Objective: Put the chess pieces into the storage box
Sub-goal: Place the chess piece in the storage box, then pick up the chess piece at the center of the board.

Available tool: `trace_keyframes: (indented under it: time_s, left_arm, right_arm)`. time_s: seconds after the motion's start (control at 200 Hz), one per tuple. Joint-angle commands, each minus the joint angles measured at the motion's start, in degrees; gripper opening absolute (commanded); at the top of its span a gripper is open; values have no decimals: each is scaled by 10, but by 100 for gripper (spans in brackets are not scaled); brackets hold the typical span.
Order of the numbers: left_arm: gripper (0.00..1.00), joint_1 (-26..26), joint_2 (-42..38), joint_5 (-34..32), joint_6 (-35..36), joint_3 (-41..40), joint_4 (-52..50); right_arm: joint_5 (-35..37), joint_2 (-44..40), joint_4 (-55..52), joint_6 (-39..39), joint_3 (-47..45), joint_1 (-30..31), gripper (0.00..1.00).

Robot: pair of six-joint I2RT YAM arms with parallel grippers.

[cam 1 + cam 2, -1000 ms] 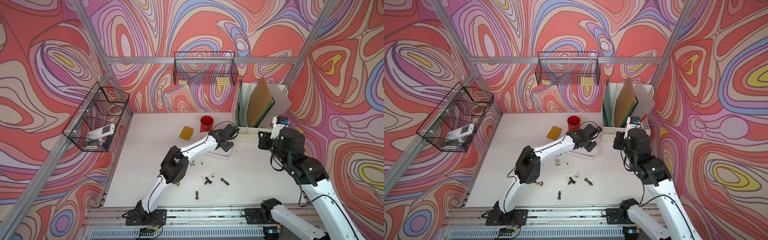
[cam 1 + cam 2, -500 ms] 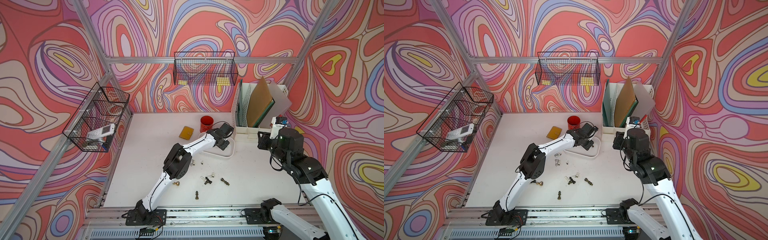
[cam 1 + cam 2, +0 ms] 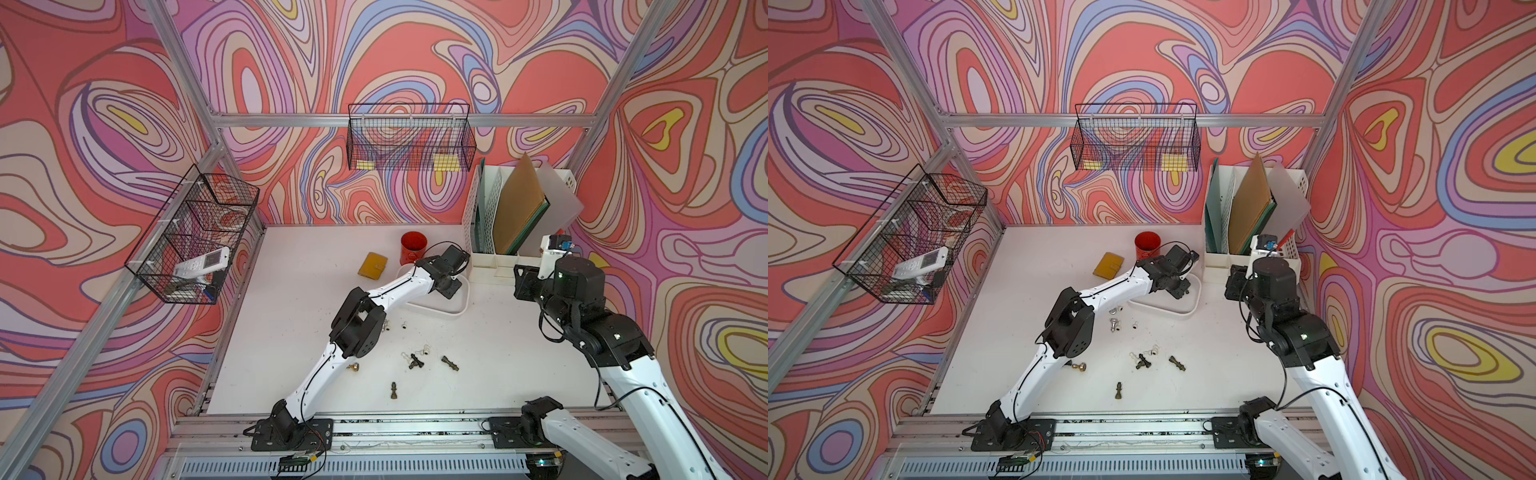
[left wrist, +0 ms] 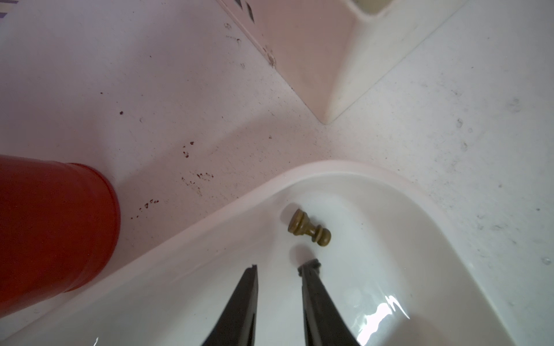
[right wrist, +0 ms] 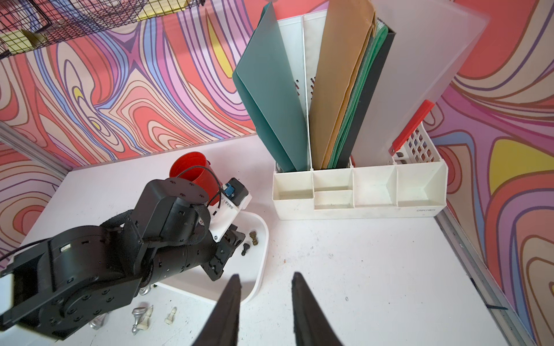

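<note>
The storage box (image 3: 458, 312) is a shallow white tub in the middle of the table, seen in both top views (image 3: 1185, 314). My left gripper (image 4: 281, 266) hangs over its inside, open, with nothing between the fingers. A brass chess piece (image 4: 310, 228) lies on its side on the box floor just beyond the fingertips, and it also shows in the right wrist view (image 5: 254, 238). Several chess pieces lie loose on the table nearer the front: a black one (image 3: 415, 361), brass ones (image 3: 450, 363) (image 3: 394, 390), and silver and white ones (image 5: 141, 317). My right gripper (image 5: 266, 275) is open and empty above the table beside the box's corner.
A red cup (image 3: 413, 248) stands just behind the box, with a yellow wallet (image 3: 372, 264) to its left. The white file organiser (image 3: 511, 216) with folders fills the back right corner. Wire baskets hang on the left wall (image 3: 195, 241) and the back wall (image 3: 409, 141).
My left gripper's jaws have parted over the box and the brass piece now lies free inside it. The left arm shifted slightly. The right arm has barely moved.
</note>
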Motion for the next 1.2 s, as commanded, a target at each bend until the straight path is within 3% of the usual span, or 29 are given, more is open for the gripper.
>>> trace_keyframes:
  time_s: [0.0, 0.175, 0.315, 0.511, 0.706, 0.956, 1.192]
  left_arm:
    - [33, 4, -10, -1, -2, 13, -18]
    - [32, 4, -53, 0, -11, -1, -25]
    - [31, 4, -126, 6, -21, -58, -14]
    - [30, 4, -275, -13, -40, -206, -9]
    - [30, 4, -436, -14, -99, -390, -14]
    - [30, 4, -591, -13, -203, -569, -91]
    - [31, 4, -702, -50, -280, -665, -150]
  right_arm:
    - [-16, 7, -18, -3, 13, 0, 31]
    - [-40, 15, -39, -10, 22, 1, 31]
    - [-85, 36, -75, -16, 31, 1, 31]
    - [-163, 41, -108, -14, 5, 1, 31]
    - [-274, 51, -65, 14, -65, 11, 30]
    - [-284, 118, 14, 24, -92, 121, 32]
    - [-223, 211, 42, 26, -97, 256, 33]
